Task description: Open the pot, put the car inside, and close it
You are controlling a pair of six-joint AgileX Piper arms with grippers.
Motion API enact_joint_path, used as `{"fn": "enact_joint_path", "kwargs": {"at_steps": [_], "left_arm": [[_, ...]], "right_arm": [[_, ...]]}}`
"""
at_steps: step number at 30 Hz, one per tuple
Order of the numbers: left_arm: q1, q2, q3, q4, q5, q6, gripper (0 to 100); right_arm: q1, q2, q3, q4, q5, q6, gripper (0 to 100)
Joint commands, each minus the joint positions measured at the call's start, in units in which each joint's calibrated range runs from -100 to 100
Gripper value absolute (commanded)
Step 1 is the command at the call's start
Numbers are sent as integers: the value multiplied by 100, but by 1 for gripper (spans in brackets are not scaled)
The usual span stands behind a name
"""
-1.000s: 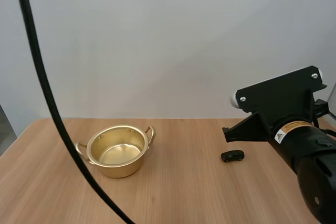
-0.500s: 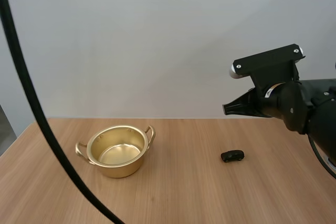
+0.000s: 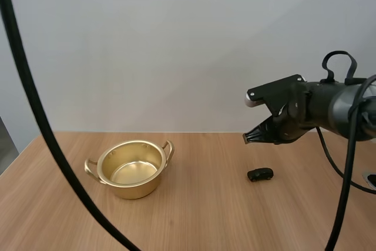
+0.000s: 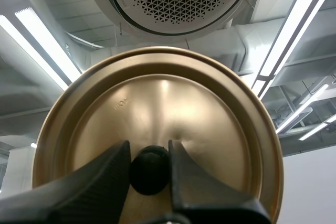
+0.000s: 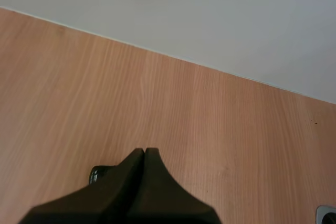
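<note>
my right gripper [image 3: 247, 138] hangs in the air, its fingers [image 5: 131, 182] closed together into one wedge, and the right arm [image 3: 329, 107] reaches in from the side. my left gripper [image 4: 149, 153] points upward and pinches the knob [image 4: 150, 174] of the lid [image 4: 163, 98].

On surface [image 3: 200, 216]: pot [image 3: 130, 168] lower left of frame, car [image 3: 260, 174] right of centre, well apart. Above car: right gripper [image 3: 247, 138]. In left gripper [image 4: 148, 150]: lid [image 4: 157, 103].
</note>
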Motion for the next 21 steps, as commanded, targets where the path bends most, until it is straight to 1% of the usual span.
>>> {"fn": "enact_joint_path", "kwargs": {"at_steps": [1, 3, 7, 9, 11, 14, 17, 18, 20, 21], "left_arm": [[4, 35, 2, 3, 66, -2, 0], [4, 62, 2, 3, 160, -2, 0], [4, 112, 2, 14, 230, -2, 0], [4, 136, 2, 65, 230, -2, 0], [4, 177, 2, 198, 230, -2, 0], [4, 238, 2, 392, 281, -2, 0], [4, 281, 2, 401, 391, -2, 0], [4, 311, 2, 401, 406, -2, 0], [4, 366, 2, 434, 406, -2, 0], [4, 396, 2, 511, 406, -2, 0]], "right_arm": [[-3, 208, -80, 9, 250, -234, 0], [-3, 270, -155, 9, 404, -545, 0], [-3, 248, -184, 9, 407, -1369, 0], [-3, 248, -184, 9, 407, -1918, 0], [-3, 248, -184, -16, 407, -2608, 0], [-3, 248, -184, -298, 423, -3405, 0], [-3, 248, -184, -503, 423, -4068, 22], [-3, 260, -184, -559, 423, -4267, 31], [-3, 260, -184, -580, 423, -4448, 39], [-3, 260, -184, -585, 498, -4824, 50]]}}
